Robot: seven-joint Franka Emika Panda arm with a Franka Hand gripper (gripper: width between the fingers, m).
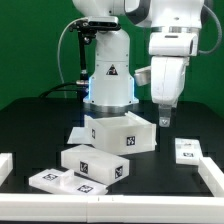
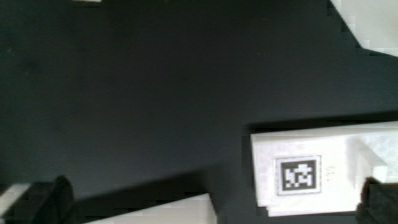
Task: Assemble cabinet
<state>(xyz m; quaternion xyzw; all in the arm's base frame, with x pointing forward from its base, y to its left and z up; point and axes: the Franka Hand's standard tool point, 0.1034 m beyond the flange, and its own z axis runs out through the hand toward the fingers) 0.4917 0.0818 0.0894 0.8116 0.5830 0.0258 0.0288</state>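
now, gripper (image 1: 165,119) wide and empty, aloft near the white cabinet box (image 1: 124,134)

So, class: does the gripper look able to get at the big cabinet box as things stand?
Probably yes: the gripper hangs open above the table, just off the cabinet box on the exterior view's right, with nothing between them.

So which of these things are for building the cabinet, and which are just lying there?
For the job:
big matte white boxy piece with a tag
lower white block before it
small white tagged piece at the exterior view's right
the open two-finger gripper

Just lying there:
thin flat white marker board
black table
white edge rail
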